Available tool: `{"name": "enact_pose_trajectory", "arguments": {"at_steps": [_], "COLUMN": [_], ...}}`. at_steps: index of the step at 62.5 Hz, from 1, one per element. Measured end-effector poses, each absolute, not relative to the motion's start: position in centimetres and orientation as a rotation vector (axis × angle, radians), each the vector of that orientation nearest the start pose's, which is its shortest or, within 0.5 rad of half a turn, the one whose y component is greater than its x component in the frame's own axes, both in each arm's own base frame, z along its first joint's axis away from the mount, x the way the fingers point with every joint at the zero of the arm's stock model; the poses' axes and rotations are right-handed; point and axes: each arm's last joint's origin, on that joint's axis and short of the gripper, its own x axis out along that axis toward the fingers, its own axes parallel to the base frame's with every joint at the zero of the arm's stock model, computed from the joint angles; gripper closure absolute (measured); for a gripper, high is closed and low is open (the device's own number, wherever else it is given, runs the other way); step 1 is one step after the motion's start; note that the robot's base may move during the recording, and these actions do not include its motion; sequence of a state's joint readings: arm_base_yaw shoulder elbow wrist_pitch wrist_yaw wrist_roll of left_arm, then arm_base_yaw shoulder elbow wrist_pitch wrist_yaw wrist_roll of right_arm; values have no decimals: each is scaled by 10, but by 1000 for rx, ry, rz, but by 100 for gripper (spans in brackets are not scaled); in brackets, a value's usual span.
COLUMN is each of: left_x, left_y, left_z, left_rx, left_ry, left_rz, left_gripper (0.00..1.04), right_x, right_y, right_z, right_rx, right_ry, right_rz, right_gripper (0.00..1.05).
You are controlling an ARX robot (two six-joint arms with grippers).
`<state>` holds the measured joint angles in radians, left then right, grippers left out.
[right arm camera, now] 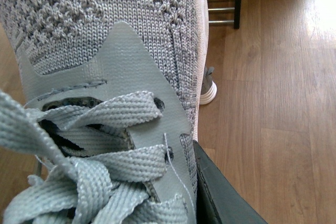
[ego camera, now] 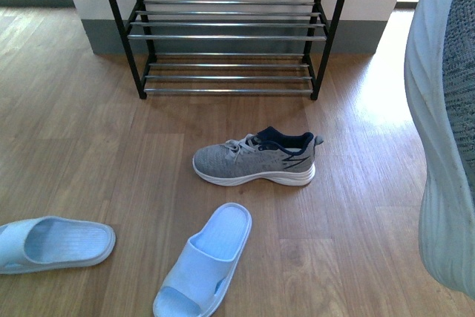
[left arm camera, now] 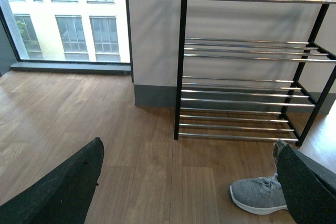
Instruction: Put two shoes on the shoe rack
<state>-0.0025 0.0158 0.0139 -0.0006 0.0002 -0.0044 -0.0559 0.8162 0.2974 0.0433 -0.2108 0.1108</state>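
Grey knit fills the right wrist view: one sneaker (right arm camera: 105, 35) hangs aloft, clasped in the right gripper (right arm camera: 126, 156), while its mate (ego camera: 256, 157) lies on the wooden floor (ego camera: 74, 146) near the foot of the shoe rack (ego camera: 226, 35). The rack's chrome bars are all bare, so neither shoe is placed yet; the left gripper (left arm camera: 188, 148) hovers spread and empty.

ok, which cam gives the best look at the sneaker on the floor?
Front view: the floor sneaker shows whole, side-on, in front of the shoe rack. Left wrist view catches only its toe end, the rest behind the left gripper's finger. Right wrist view shows just its heel past the held sneaker.
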Motion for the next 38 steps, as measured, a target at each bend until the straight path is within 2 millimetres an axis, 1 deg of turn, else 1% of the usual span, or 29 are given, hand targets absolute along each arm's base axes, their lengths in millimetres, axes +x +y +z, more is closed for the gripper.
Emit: {"name": "enact_pose_trajectory", "arguments": {"at_steps": [38], "left_x": [98], "left_y": [0], "left_z": [167], "left_rx": [-4], "left_ry": [2], "left_rz": [0], "left_gripper": [9], "right_x": [167], "right_y": [-3], "right_z": [183], "right_rx": [174], "right_ry": [479], "right_rz": [139], "right_gripper": [103]}}
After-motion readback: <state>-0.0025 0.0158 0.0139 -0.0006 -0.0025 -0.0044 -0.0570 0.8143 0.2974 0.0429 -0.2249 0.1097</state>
